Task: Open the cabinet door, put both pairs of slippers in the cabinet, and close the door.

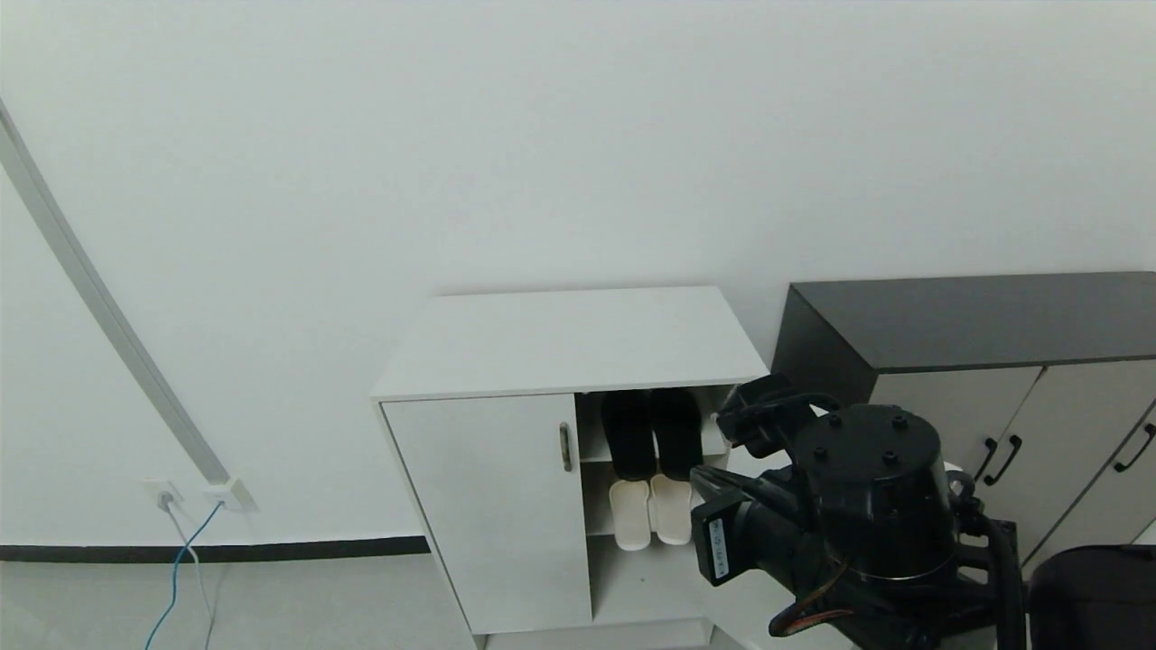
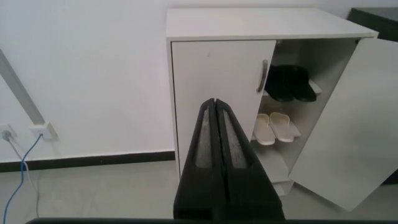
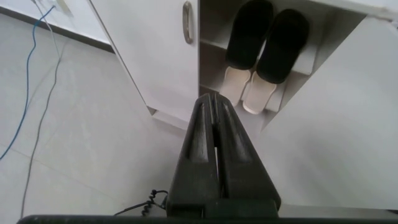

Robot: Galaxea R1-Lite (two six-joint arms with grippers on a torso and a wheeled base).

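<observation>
The white cabinet (image 1: 569,343) has its left door (image 1: 492,506) closed and its right door (image 2: 348,130) swung open. A black pair of slippers (image 1: 652,433) lies on the upper shelf, toes inward. A white pair of slippers (image 1: 650,510) lies on the shelf below. My left gripper (image 2: 214,102) is shut and empty, held well back from the cabinet front. My right gripper (image 3: 216,96) is shut and empty too, raised over the floor before the open compartment, with the black slippers (image 3: 267,37) and white slippers (image 3: 245,90) beyond it. My right arm (image 1: 858,506) hides most of the open door in the head view.
A dark-topped cabinet (image 1: 975,316) with black handles stands to the right, close to the open door. A wall socket with a blue cable (image 1: 185,551) is on the left. Bare grey floor (image 3: 87,143) lies in front of the white cabinet.
</observation>
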